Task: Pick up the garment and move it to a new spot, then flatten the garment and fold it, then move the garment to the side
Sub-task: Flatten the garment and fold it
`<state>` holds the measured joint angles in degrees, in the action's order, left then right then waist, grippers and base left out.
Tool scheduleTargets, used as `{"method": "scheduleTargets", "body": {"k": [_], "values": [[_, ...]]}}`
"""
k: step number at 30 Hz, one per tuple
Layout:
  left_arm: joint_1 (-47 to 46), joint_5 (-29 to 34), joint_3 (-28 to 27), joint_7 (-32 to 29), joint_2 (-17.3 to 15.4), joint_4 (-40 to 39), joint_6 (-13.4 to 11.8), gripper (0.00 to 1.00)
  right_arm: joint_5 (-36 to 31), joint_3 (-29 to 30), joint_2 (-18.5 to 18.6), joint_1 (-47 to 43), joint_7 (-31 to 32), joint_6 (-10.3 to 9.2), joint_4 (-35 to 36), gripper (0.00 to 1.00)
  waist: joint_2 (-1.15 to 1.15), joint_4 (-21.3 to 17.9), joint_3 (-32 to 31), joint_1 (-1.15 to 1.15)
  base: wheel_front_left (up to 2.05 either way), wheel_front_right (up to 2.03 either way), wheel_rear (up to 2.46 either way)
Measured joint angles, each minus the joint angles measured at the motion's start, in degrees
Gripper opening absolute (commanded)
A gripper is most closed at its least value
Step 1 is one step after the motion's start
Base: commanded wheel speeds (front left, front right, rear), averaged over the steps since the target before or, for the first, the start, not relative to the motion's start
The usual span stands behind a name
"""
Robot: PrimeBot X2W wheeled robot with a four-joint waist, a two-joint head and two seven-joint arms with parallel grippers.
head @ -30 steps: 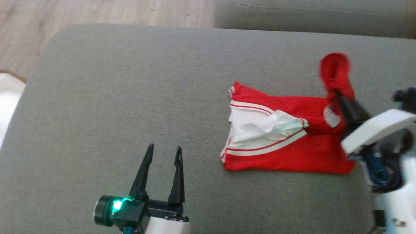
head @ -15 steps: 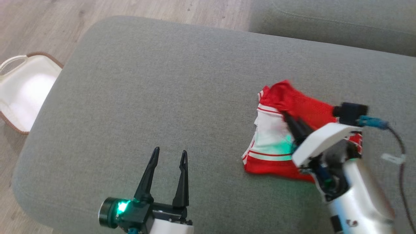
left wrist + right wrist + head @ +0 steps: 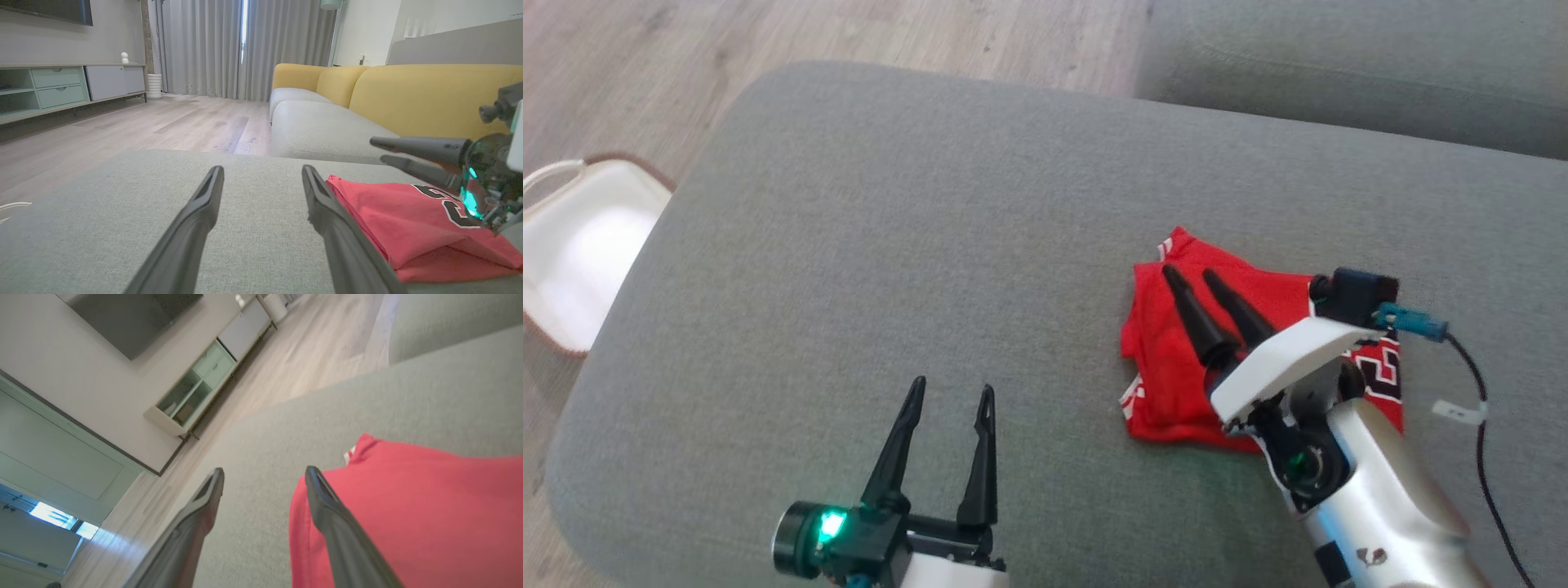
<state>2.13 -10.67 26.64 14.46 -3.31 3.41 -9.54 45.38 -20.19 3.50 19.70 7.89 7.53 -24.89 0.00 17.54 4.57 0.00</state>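
Red jersey cloth with white trim and black numerals: the garment (image 3: 1164, 367) lies as a compact layered bundle on the right-hand part of the grey woven sofa cushion (image 3: 890, 204). Its leftward fold edge is loose and slightly puffed (left wrist view). My right claw (image 3: 1188, 272) hangs just above the bundle, its two dark fingers spread wide with nothing between them. In the right wrist view one finger is over red cloth, the other over bare cushion. My left claw (image 3: 953, 384), equally wide and empty, rests low over the cushion, well apart to the left of the garment. A white basket with a brown rim (image 3: 580, 245) stands on the pale wooden floor (image 3: 849, 33) beyond the cushion's left end.

Judged stage: folding appears done; the move to the side is not yet made.

Hazards:
- (a) Nothing pins the bundle, so springy layers may relax and open the fold.
- (b) A pinch that takes only the top layer would peel the fold apart on lifting.
- (c) A finger passing low over the raised edge could snag it and pull the stack askew.
- (d) Sliding rather than lifting would let the cushion weave hold back the bottom layer.
- (e) The black cable (image 3: 1478, 425) at my right wrist trails near the garment and could catch cloth.
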Motion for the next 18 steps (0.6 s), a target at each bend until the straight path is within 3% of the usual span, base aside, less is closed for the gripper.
{"method": "scheduleTargets", "body": {"k": [9, 14, 18], "values": [[2.2, 0.6, -2.8, 0.0, 0.0, 0.1, 0.8, 1.00, -5.5, 8.9, 1.4, -2.9, -2.3, 0.00, 7.5, 1.00, 0.00, -3.8, -3.0, 0.00, 0.00, 0.00, 0.00], [3.7, 0.6, -4.7, 0.0, 0.0, -0.1, 1.1, 1.00, -7.2, 13.2, 5.4, -9.6, -5.3, 0.00, 10.6, 1.00, 0.00, -6.8, -4.5, 0.00, 0.00, 0.00, 0.00], [4.3, 0.6, -6.2, 0.0, 0.0, -0.2, 1.3, 1.00, -11.9, 14.4, 9.3, -13.9, -11.2, 0.00, 11.6, 1.00, 0.00, -9.2, -5.4, 0.00, 0.00, 0.00, 0.00]]}}
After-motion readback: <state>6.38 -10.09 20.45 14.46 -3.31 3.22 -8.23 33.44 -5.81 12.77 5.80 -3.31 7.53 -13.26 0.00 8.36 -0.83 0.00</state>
